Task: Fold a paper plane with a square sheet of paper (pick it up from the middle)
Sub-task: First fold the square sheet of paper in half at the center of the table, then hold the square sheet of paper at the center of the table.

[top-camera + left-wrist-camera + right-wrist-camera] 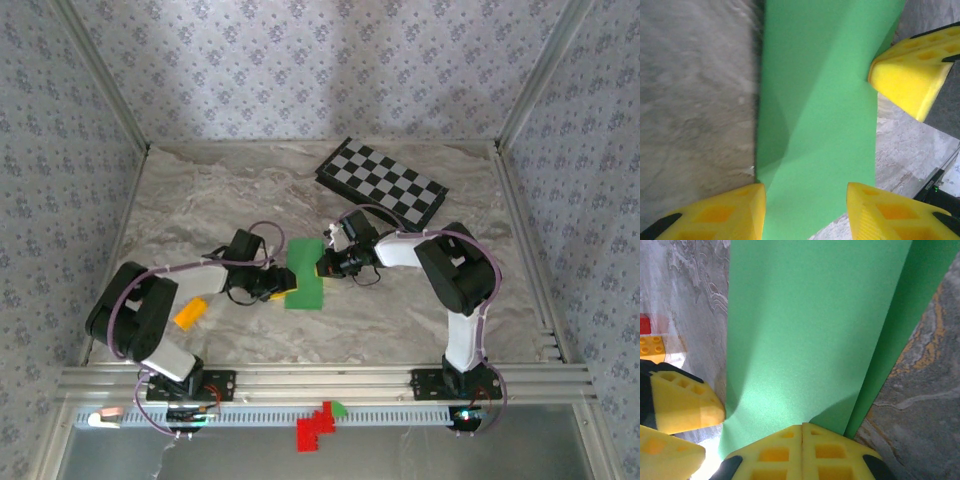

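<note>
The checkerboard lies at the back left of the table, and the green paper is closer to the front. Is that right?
Not quite. The checkerboard lies at the back right of the table, not the back left. The top external view shows it. The green paper is indeed closer to the front.

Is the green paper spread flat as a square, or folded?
Folded: the green paper forms a narrow strip, with diagonal creases and layered edges in the left wrist view.
</note>
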Robot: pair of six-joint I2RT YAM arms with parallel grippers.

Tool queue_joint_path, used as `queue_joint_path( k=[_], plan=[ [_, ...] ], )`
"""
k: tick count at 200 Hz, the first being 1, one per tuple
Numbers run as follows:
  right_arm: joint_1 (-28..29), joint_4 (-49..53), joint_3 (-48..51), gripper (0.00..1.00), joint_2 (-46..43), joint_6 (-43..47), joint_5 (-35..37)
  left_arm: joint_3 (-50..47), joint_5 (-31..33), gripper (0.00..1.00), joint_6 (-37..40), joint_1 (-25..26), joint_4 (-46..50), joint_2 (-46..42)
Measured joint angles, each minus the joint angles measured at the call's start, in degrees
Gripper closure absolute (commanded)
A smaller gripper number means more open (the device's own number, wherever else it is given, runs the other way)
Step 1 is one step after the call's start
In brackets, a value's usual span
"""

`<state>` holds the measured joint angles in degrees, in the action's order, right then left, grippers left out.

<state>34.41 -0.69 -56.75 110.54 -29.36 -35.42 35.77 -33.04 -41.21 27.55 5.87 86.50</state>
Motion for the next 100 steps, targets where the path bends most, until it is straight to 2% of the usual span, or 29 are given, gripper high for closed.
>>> queue_joint_path(
  k=[33,74,100],
  plan=[
    [0.0,-0.72,0.44,1.0,-0.15,0.0,0.0,-0.35,0.24,0.55,0.04,0.0,1.03,-4.98],
    [0.0,-0.83,0.48,1.0,-0.15,0.0,0.0,-0.07,0.22,0.67,-0.59,0.22,0.33,-3.08],
    [0.0,-0.83,0.48,1.0,-0.15,0.0,0.0,1.18,0.26,0.78,-1.07,0.33,-0.39,-0.11]
  ],
)
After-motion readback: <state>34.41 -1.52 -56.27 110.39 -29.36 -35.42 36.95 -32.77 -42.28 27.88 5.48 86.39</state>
